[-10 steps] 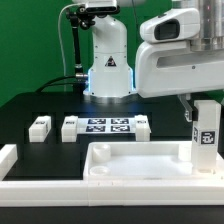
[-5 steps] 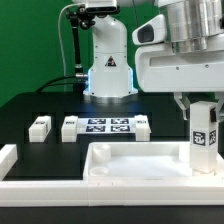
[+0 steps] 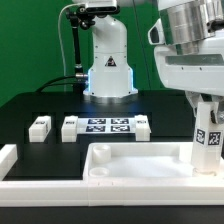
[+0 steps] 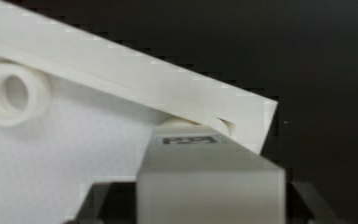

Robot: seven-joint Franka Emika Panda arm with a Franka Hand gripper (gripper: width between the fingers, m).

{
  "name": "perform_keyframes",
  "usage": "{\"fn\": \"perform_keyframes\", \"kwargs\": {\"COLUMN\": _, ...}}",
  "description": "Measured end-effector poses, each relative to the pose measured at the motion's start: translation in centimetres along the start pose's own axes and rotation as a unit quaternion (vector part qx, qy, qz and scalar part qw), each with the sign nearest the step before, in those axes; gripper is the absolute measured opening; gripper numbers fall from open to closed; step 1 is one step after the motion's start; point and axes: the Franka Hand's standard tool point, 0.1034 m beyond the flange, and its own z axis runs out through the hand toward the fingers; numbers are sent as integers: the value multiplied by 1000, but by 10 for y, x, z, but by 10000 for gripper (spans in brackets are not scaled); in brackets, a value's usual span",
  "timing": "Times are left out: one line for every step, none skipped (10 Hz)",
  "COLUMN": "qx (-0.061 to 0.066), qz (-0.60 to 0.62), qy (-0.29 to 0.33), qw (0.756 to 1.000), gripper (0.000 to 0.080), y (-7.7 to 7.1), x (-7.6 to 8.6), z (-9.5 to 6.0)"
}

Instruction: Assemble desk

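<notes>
The white desk top (image 3: 130, 160), a wide tray with a raised rim, lies at the front of the table. My gripper (image 3: 208, 110) is shut on a white block leg (image 3: 208, 140) with a black-and-white tag. The leg stands about upright in the top's corner at the exterior view's right. In the wrist view the leg (image 4: 211, 180) fills the space between my dark fingers (image 4: 108, 205). Its end sits at the corner of the desk top (image 4: 87, 150), under the raised rim. A round socket (image 4: 7, 92) shows in the top beside it.
Three loose white legs (image 3: 39, 126), (image 3: 69, 127), (image 3: 141, 126) lie on the black table around the marker board (image 3: 105, 126). White border rails (image 3: 8, 158) run along the front and left. The robot base (image 3: 108, 60) stands at the back.
My wrist has turned about the upright leg and shifted slightly to the exterior view's right. The leg's tag now faces a different way. The leg stays in the corner.
</notes>
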Motion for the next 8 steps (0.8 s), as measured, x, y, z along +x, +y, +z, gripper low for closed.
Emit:
{"fn": "perform_keyframes", "kwargs": {"qx": 0, "qz": -13, "qy": 0, "qw": 1000, "gripper": 372, "y": 0, "x": 0, "z": 0}}
{"fn": "perform_keyframes", "kwargs": {"qx": -5, "qz": -47, "qy": 1, "qw": 999, "gripper": 372, "y": 1, "x": -1, "z": 0}}
{"fn": "perform_keyframes", "kwargs": {"qx": -17, "qz": -126, "qy": 8, "qw": 992, "gripper": 509, "y": 1, "x": -3, "z": -2}}
{"fn": "perform_keyframes", "kwargs": {"qx": -21, "qz": -224, "qy": 21, "qw": 974, "gripper": 619, "y": -2, "x": -2, "z": -3}}
{"fn": "perform_keyframes", "kwargs": {"qx": -29, "qz": -311, "qy": 29, "qw": 950, "gripper": 640, "y": -2, "x": -4, "z": -3}}
{"fn": "perform_keyframes", "kwargs": {"qx": -33, "qz": -365, "qy": 29, "qw": 930, "gripper": 640, "y": -2, "x": -8, "z": -2}}
{"fn": "perform_keyframes", "kwargs": {"qx": -33, "qz": -385, "qy": 27, "qw": 922, "gripper": 640, "y": -1, "x": -6, "z": -2}}
{"fn": "perform_keyframes", "kwargs": {"qx": -35, "qz": -424, "qy": 26, "qw": 904, "gripper": 648, "y": -1, "x": -5, "z": -2}}
